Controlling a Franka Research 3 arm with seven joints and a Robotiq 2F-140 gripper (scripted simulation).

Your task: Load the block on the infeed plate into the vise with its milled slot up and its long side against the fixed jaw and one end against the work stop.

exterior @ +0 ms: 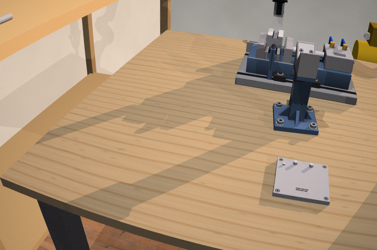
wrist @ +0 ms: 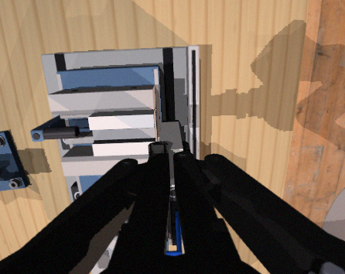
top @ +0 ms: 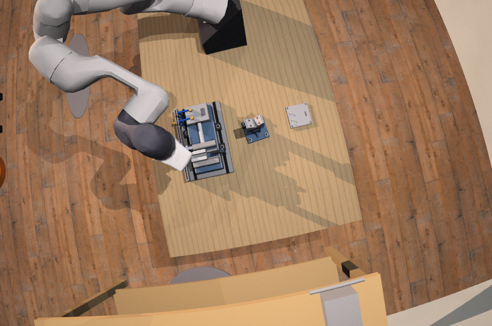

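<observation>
The part (exterior: 275,37) (wrist: 121,121) lies in the vise (exterior: 304,75) (top: 228,155) between the open jaws, with its slot facing up. Its long side lies along the fixed jaw (wrist: 102,100) (exterior: 262,46). The work stop (wrist: 61,133) (exterior: 273,47) points at one end of the part; I cannot tell whether they touch. My gripper (exterior: 278,13) (wrist: 170,136) is shut and empty. It hangs above the vise, over the end of the part away from the work stop. The infeed plate (exterior: 301,181) (top: 298,115) is bare.
The V-block (exterior: 305,63) (top: 254,122) stands empty on its blue post between the vise and the infeed plate. The air cylinder (exterior: 338,57) sits at the far end of the vise. A shelf unit (exterior: 60,0) lines the table's left side.
</observation>
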